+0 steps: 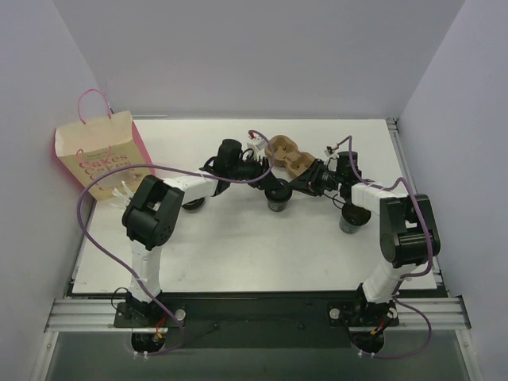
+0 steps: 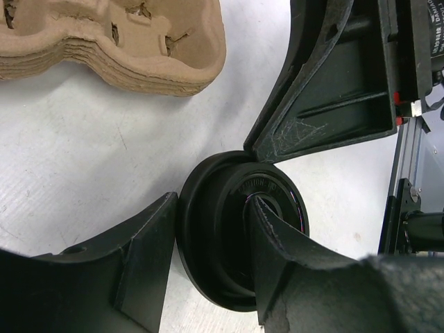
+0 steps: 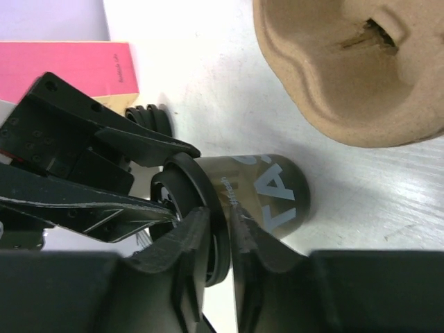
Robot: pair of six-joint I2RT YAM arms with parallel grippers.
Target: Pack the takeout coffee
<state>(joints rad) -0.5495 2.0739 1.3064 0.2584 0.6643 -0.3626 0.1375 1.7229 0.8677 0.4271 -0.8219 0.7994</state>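
Observation:
The takeout coffee, a small greyish cup with a black lid, stands at mid table between both arms. In the right wrist view the takeout coffee shows white letters on its wall. My right gripper pinches the lid's rim, one finger on top and one against the cup wall; it comes in from the right in the top view. My left gripper grips the black lid, one finger outside the rim and one in its recess; it reaches in from the left.
A brown pulp cup carrier lies just behind the cup. A pink-sided paper bag stands at the far left. Another cup stands by the right arm. Spare black lids lie under the left arm.

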